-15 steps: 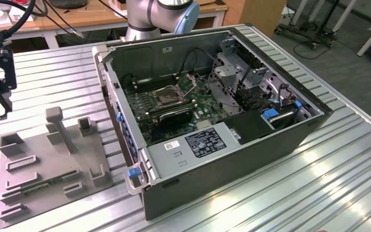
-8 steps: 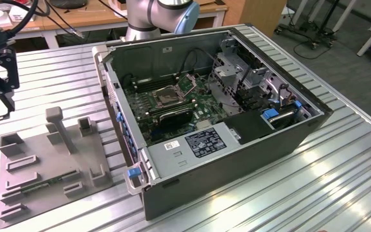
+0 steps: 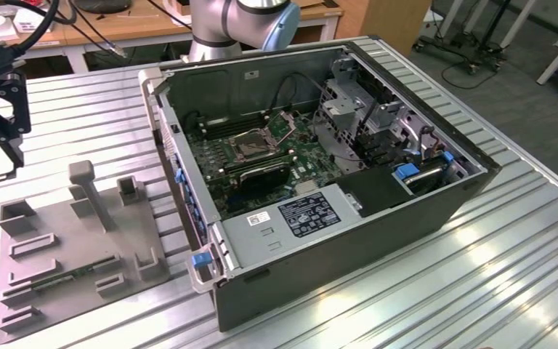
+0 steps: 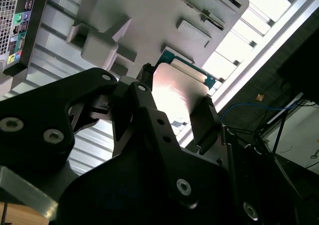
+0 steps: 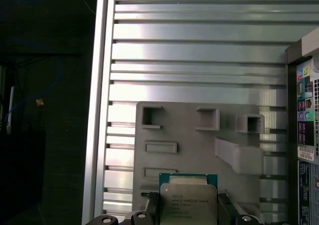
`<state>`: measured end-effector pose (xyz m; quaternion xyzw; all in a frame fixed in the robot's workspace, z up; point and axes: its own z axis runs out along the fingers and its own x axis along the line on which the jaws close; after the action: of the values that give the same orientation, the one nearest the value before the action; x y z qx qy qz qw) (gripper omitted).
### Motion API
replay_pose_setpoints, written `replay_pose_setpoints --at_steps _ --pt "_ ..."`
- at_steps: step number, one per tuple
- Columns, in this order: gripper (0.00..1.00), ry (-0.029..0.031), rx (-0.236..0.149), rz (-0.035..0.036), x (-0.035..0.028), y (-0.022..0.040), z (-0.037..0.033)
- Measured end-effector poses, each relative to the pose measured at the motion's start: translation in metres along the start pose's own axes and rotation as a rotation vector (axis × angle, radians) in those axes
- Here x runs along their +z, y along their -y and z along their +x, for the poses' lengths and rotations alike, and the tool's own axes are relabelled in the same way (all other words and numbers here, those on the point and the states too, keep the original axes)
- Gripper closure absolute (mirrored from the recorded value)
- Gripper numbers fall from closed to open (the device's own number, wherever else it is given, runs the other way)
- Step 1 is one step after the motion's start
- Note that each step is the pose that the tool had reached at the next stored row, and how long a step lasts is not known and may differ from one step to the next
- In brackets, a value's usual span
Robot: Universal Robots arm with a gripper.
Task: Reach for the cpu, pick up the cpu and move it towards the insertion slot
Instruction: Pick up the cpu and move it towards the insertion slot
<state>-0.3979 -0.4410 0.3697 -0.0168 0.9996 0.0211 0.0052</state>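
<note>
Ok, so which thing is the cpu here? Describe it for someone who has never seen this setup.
Start at the grey plastic fixture plate lying on the ribbed metal table; the black pincer hangs by its edge. Clamped between its fingers is the cpu: a flat square chip with a pale silvery top and thin green edge, unlike the dull grey moulded blocks on the plate.

I see the cpu (image 5: 188,199) in the tool (image 4: 175,85), over the fixture plate (image 5: 194,135) — plate on the desk (image 5: 189,51), beside the case (image 3: 357,240).
</note>
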Motion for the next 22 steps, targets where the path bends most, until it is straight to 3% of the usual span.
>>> replay_pose_setpoints --at_steps 22 --pt "0.46 0.0000 0.000 0.0000 0.0001 0.0002 -0.0069"
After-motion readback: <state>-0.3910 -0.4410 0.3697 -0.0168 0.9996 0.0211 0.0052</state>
